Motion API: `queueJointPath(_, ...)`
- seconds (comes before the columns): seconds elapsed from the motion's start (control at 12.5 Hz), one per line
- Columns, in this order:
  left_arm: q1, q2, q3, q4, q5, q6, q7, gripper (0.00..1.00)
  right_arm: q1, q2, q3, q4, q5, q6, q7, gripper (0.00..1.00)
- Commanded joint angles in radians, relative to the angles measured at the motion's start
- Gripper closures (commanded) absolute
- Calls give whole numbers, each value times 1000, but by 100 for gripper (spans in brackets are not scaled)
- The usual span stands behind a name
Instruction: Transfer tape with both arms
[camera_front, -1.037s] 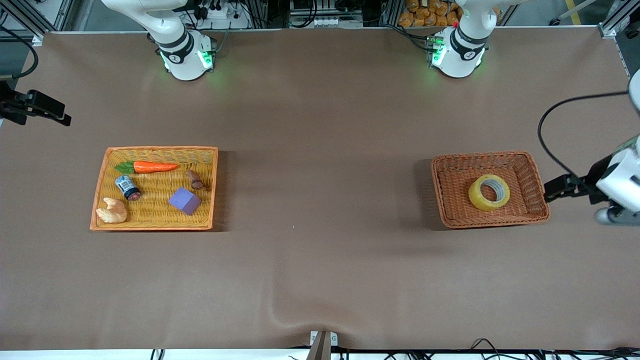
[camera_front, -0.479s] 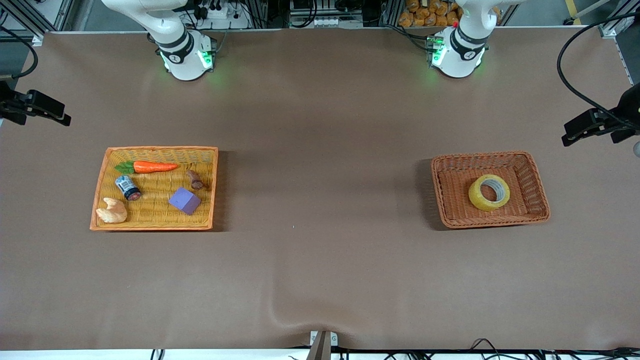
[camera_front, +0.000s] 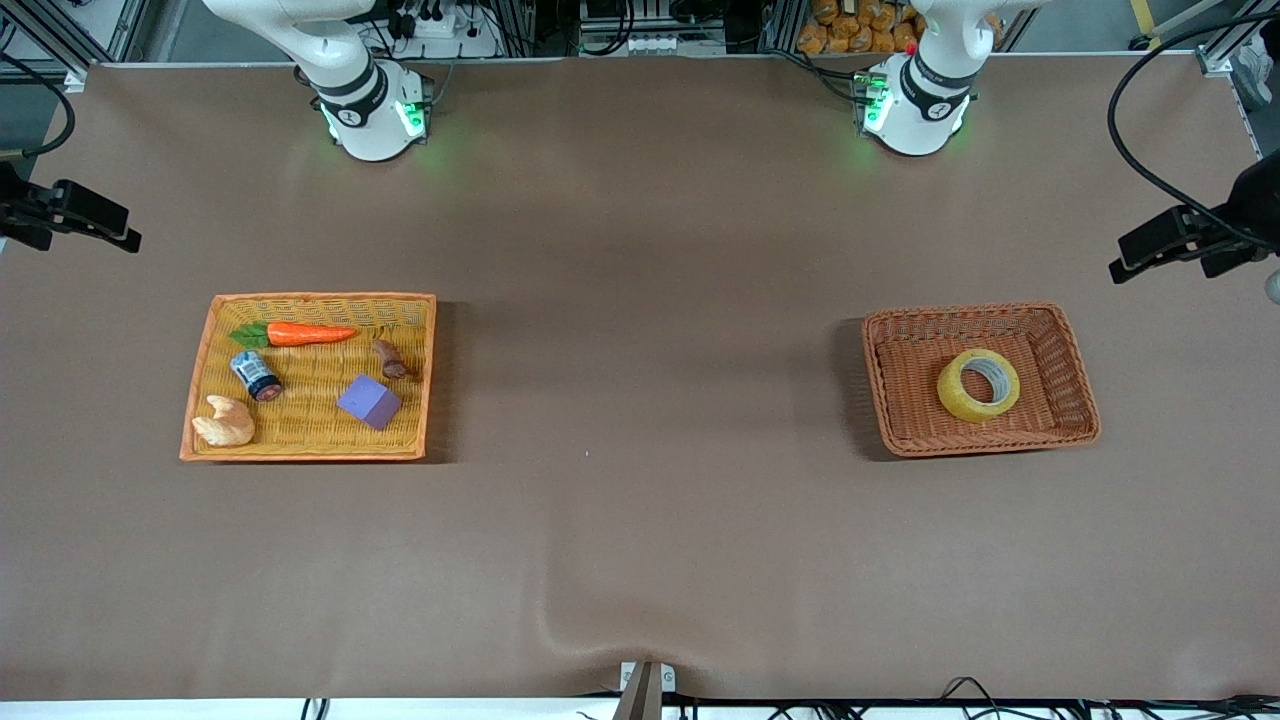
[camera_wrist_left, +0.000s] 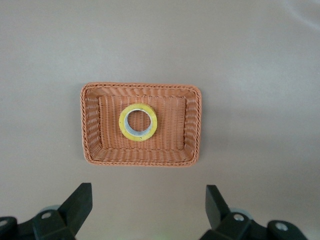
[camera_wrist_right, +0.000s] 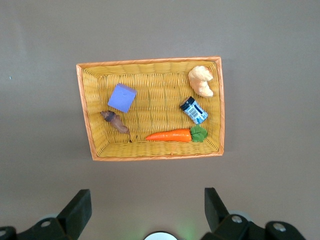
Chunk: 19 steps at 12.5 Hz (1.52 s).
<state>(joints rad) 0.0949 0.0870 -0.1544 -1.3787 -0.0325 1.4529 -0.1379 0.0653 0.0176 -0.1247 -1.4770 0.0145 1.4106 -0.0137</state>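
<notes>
The tape (camera_front: 978, 385), a yellowish ring with a grey-white core, lies flat in a brown wicker basket (camera_front: 1060, 345) toward the left arm's end of the table. It also shows in the left wrist view (camera_wrist_left: 131, 133), in the basket (camera_wrist_left: 192, 125). My left gripper (camera_front: 1135, 258) is up in the air over the table's end past the basket; in the left wrist view it (camera_wrist_left: 148, 192) is open and empty. My right gripper (camera_front: 115, 230) is up in the air over the table's end past the yellow tray, open and empty (camera_wrist_right: 146, 195).
A yellow wicker tray (camera_front: 310, 445) toward the right arm's end holds a toy carrot (camera_front: 300, 333), a small dark jar (camera_front: 256, 375), a purple block (camera_front: 369, 401), a croissant (camera_front: 224, 422) and a small brown piece (camera_front: 391, 360). Bare brown table lies between tray and basket.
My left gripper has swung from beside the basket, away from the front camera, and now hangs high over the table's end. The right arm, tape and baskets have not moved.
</notes>
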Motion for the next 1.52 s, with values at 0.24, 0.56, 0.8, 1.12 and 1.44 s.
queueJointPath(0.24,-96,-92,70,-122,-10,6,-65,0,-9,-7,7,6,-2,34,1,0)
queueJointPath(0.56,-136,-101,98,-161,-6,20,-63,0,-10,-8,5,6,-4,28,4,0)
queueJointPath(0.8,-164,-96,153,-157,-7,18,-48,0,-10,-8,5,6,-4,28,4,0)
queueJointPath(1.12,-152,-113,150,-160,25,-9,-39,0,-10,-8,5,6,-4,31,3,0)
queueJointPath(1.44,-153,-99,150,-111,92,-5,-9,0,-9,-7,7,6,-4,37,3,0)
